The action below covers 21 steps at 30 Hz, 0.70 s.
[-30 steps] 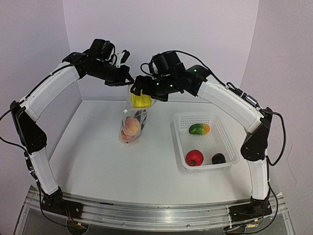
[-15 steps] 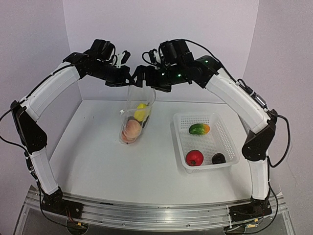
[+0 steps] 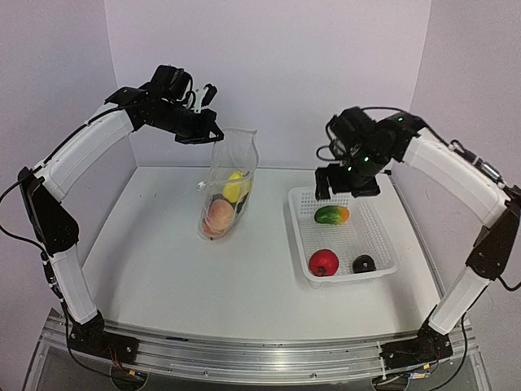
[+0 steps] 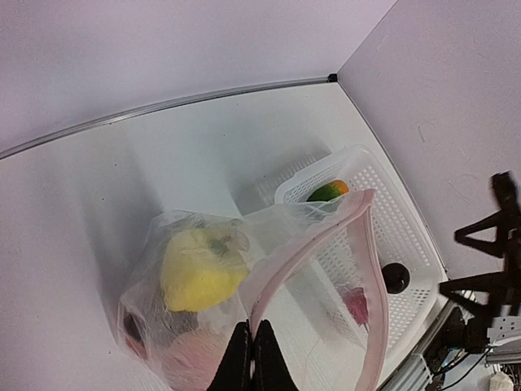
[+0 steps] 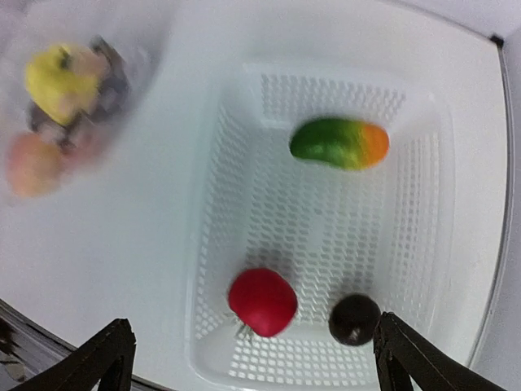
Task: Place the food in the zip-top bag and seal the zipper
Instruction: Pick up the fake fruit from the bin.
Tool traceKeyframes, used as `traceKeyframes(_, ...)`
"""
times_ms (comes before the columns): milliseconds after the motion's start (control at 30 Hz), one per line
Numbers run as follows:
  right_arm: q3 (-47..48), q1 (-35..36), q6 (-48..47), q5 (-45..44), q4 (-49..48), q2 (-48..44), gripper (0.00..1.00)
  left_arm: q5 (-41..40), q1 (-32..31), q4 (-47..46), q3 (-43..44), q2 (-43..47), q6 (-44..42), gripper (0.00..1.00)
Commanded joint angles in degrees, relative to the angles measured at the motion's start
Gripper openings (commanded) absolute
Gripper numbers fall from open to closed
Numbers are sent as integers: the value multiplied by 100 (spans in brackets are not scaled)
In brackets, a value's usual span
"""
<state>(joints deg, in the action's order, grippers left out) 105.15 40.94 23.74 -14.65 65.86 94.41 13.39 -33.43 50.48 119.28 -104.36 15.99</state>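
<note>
**Finding 1, change.** The zip-top bag [image 3: 229,183] is suspended directly beneath the left gripper [image 3: 213,135], with its base apparently resting on the table [image 3: 155,269]. A yellow pepper [image 4: 200,269] is now lodged inside it, above the peach [image 3: 217,217] and some darker pieces. A second ago this pepper was carried at the bag mouth by the right gripper [image 3: 347,188]. It has since been released, and that gripper has been withdrawn to a position over the white basket [image 3: 298,238].

**Finding 2, meaning for the task.** One more item is judged loaded. Three are left outside the bag, all in the basket. The green mango [image 3: 331,214] lies just below the right jaws, and the red pomegranate [image 3: 323,262] and dark mangosteen [image 3: 364,263] lie nearer the arm bases. The zipper [image 4: 281,269] is seen gaping and is not yet pressed shut.

**Finding 3, jaws.** The left jaws are pressed together on the rim of the bag at its mouth, and the film is pinched between the fingertips [image 4: 240,358]. The right jaws are spread fully apart. Nothing is held or touched by them, and the basket contents are framed in the gap between the fingers.
</note>
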Motion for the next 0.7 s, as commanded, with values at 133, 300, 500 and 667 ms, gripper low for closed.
traceKeyframes(133, -1629, 70, 548, 542, 521, 568, 98, 15, 21, -241, 230, 48, -89, 0)
traceKeyframes(300, -1994, 75, 496, 801, -34, 857, 96, 40, 21, -253, 208, 48, -85, 0)
traceKeyframes(500, -2254, 73, 531, 845, -417, 1301, 90, -9, 20, -241, 207, 89, -103, 0)
traceKeyframes(667, -2105, 72, 645, 642, -717, 1567, 82, -12, 19, -252, 221, 91, -118, 0)
